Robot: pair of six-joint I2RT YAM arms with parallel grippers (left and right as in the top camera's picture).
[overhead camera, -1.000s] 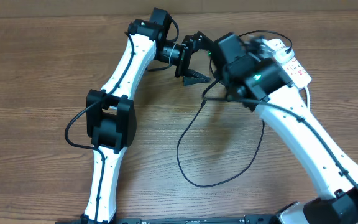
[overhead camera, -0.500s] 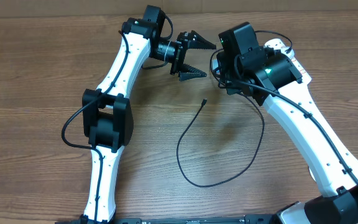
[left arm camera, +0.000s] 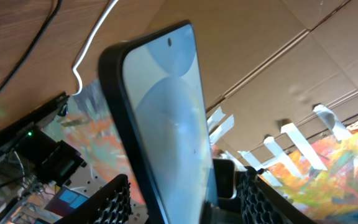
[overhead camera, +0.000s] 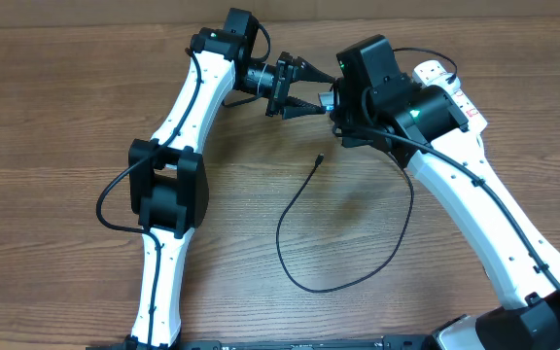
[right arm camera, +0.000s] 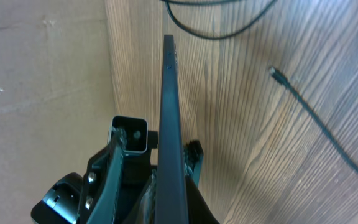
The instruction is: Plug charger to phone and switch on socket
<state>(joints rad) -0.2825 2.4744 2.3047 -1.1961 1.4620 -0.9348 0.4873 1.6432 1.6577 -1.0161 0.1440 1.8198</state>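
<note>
Fingers, right: right gripper (overhead camera: 332,99) is clamping the phone (left arm camera: 166,112) by its lower end, so that the phone is rising edge-on straight out from between the jaws in the right wrist view.
Fingers, left: left gripper (overhead camera: 307,86) is standing spread, one textured finger (left arm camera: 114,199) behind the phone and the other on the screen side; a gap is showing on the screen side, so these fingers are flanking it and not pinching it.
Phone: slim slab with a black rim is glowing pale blue-grey with soft curved shapes, a small camera dot near its far end; seen edge-on it is reading as a thin dark strip with tiny holes.
Charger: black cable (overhead camera: 280,238) is lying in a loose loop on the wooden table (overhead camera: 66,146), on the side of both grippers towards the arm bases; its connector tip (overhead camera: 318,158) is resting near the right fingers, apart from the phone.
Socket: white strip (overhead camera: 452,89) with red markings is lying beyond the right wrist, partly hidden by it.
Left arm: is reaching up the table, then bending at the wrist towards the right arm.
Right arm: is slanting up and inward, its wrist facing the left gripper.
</note>
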